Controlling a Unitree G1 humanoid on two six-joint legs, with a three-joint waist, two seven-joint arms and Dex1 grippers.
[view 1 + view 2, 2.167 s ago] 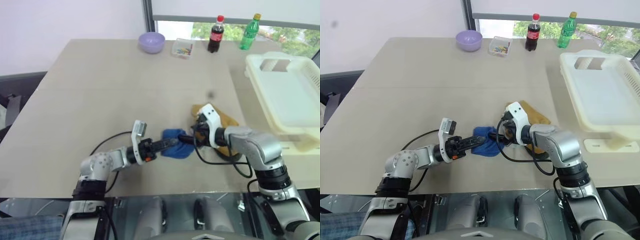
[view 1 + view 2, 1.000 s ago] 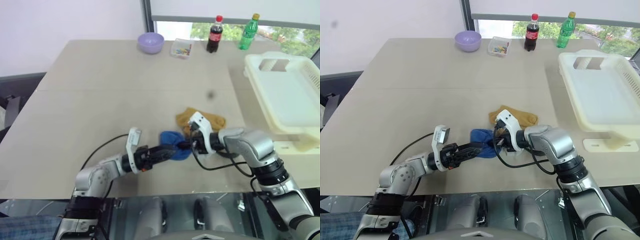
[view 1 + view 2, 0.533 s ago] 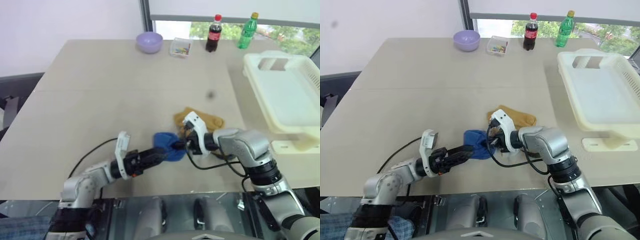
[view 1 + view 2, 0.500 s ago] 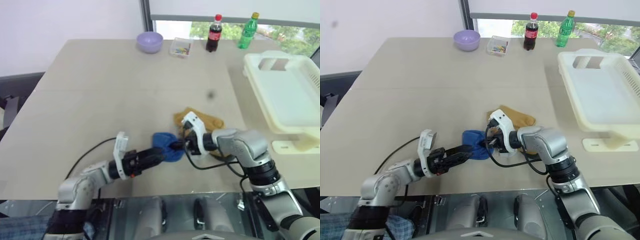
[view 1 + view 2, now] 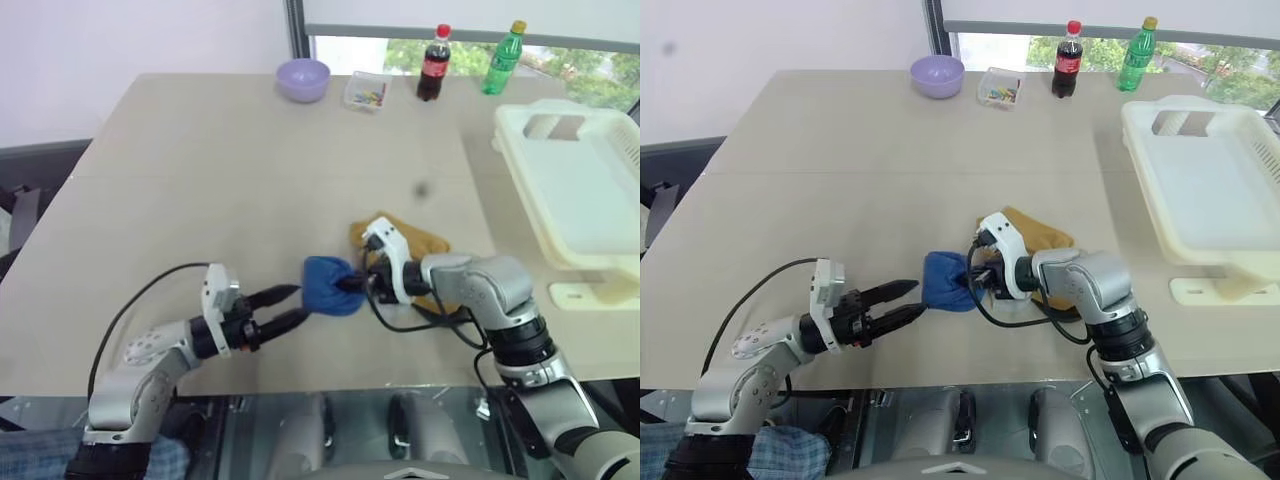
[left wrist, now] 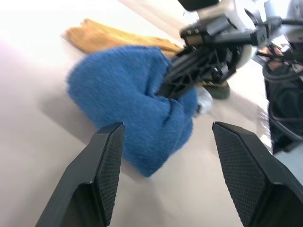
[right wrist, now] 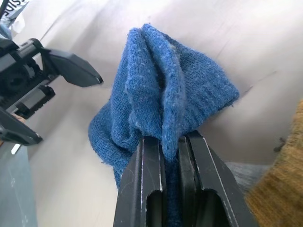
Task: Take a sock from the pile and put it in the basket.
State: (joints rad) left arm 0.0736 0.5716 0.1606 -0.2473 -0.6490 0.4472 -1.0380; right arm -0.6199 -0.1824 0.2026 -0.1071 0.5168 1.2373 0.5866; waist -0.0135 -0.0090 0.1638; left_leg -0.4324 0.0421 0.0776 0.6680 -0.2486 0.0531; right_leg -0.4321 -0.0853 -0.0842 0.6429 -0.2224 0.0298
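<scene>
My right gripper [image 5: 352, 284] is shut on a blue sock [image 5: 326, 286], which bunches up just off the table near its front middle. In the right wrist view the black fingers [image 7: 152, 165] pinch a fold of the blue sock [image 7: 161, 109]. My left gripper [image 5: 288, 305] stands open a short way left of the sock, apart from it; its two fingertips frame the blue sock [image 6: 128, 99] in the left wrist view. What shows of the pile is a mustard-yellow sock [image 5: 418, 246] behind my right wrist, and a light grey one and a dark one close by it. The white basket [image 5: 520, 135] sits at the right edge of the table.
A lilac bowl [image 5: 303, 79], a small clear box [image 5: 366, 92], a cola bottle [image 5: 433, 63] and a green bottle [image 5: 503, 58] line the far edge. A black cable [image 5: 150, 290] loops from my left wrist across the table near its front edge.
My left gripper has drawn back to the left, away from the blue sock, and rolled at the wrist. The right gripper keeps its hold on the sock and has barely moved.
</scene>
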